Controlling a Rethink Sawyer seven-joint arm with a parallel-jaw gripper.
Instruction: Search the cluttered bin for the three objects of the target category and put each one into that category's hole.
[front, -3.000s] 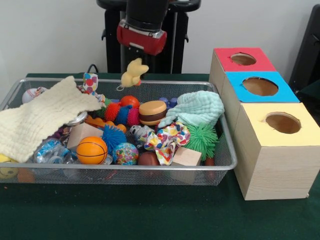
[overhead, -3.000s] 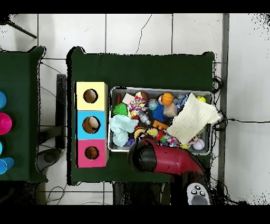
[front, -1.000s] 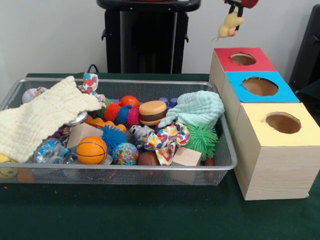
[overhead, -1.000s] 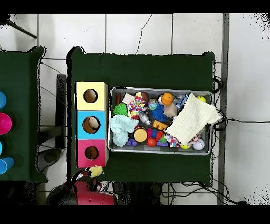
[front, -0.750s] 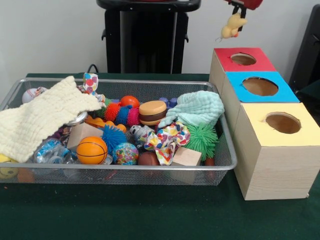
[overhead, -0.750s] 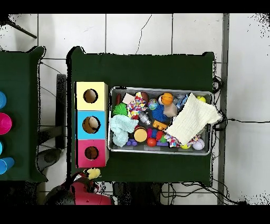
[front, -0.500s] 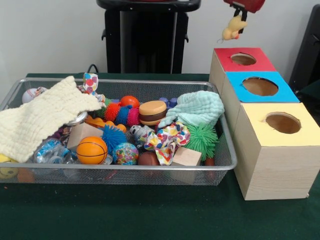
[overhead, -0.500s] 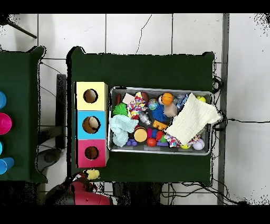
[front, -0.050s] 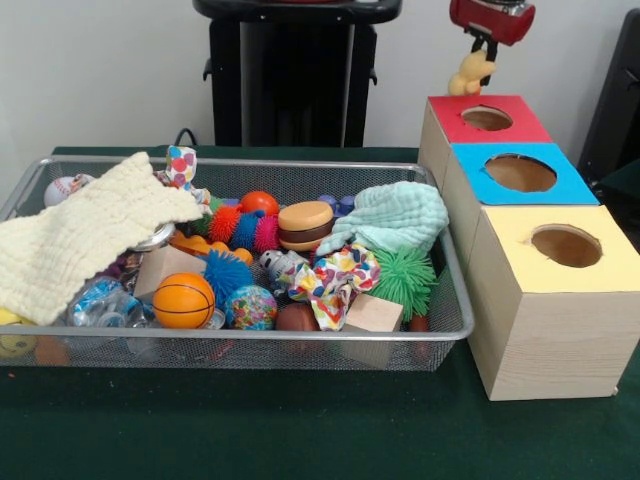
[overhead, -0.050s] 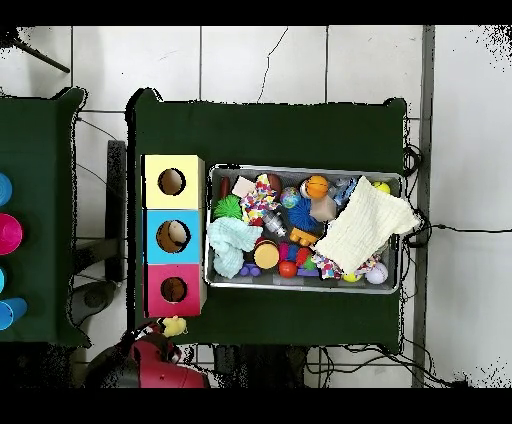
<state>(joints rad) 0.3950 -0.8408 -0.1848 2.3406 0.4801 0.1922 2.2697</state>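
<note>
A small yellow plush duck hangs from my gripper, which is shut on it, just behind the far edge of the red-topped box. From above, the yellow plush duck sits just beyond the red-topped box on the robot's side, next to the red arm head. The red box's round hole lies slightly in front of the duck. A wire bin full of toys stands to the left.
A blue-topped box and a yellow-topped box line up in front of the red one. The bin holds a cream cloth, a mint cloth, an orange ball, a toy burger and spiky balls.
The gripper carried the duck from over the bin to behind the red box, and over the last second it has come lower and slightly rightward in the front view.
</note>
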